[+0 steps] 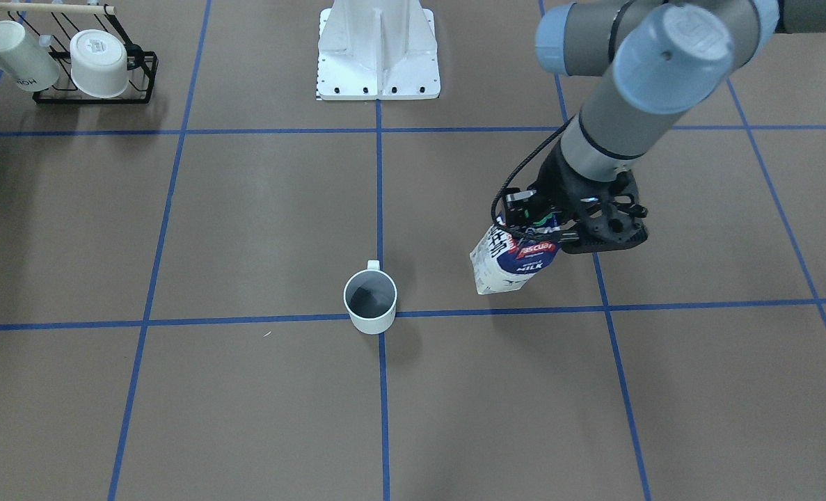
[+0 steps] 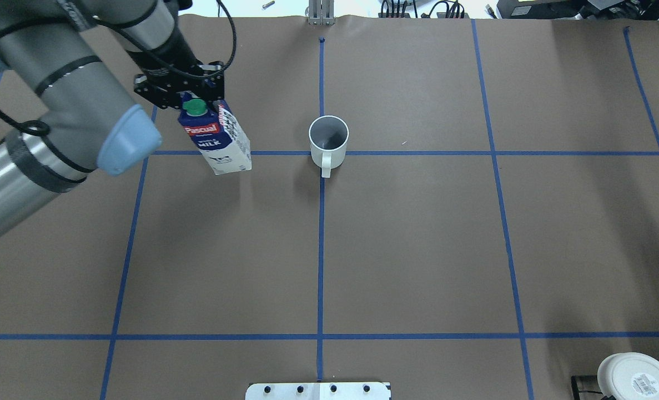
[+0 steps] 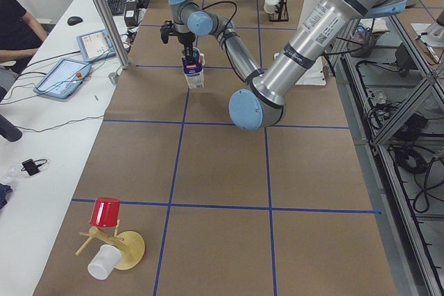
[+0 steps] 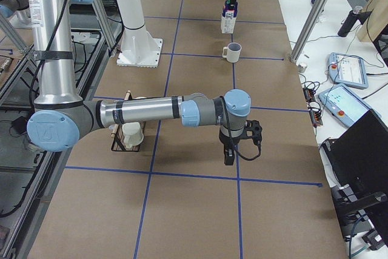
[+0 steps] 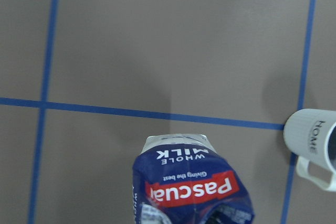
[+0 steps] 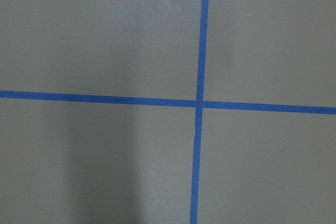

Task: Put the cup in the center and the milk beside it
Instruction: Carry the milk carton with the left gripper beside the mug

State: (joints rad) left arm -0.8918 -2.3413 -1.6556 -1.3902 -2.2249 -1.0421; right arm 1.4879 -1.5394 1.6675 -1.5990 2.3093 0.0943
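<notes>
The cup [image 1: 369,303], a white mug with a dark grey inside, stands on the center [image 1: 382,318], where two blue tape lines cross. It also shows in the overhead view [image 2: 328,141] with its handle toward the robot. In the left wrist view [image 5: 314,142] its side reads "HOME". My left gripper [image 1: 534,226] is shut on the top of the milk [image 1: 513,263], a blue and white carton with a green cap [image 2: 197,106]. The milk [image 2: 218,141] hangs nearly upright well above the surface, apart from the cup. My right gripper [image 4: 229,157] shows only in the exterior right view, low over the surface; I cannot tell its state.
A black wire rack [image 1: 96,90] holds two other white cups [image 4: 130,134], near the right arm. The white robot base plate [image 1: 378,62] is at the back middle. A red cup and a white cup on a wooden stand [image 3: 111,244] sit at the table's left end.
</notes>
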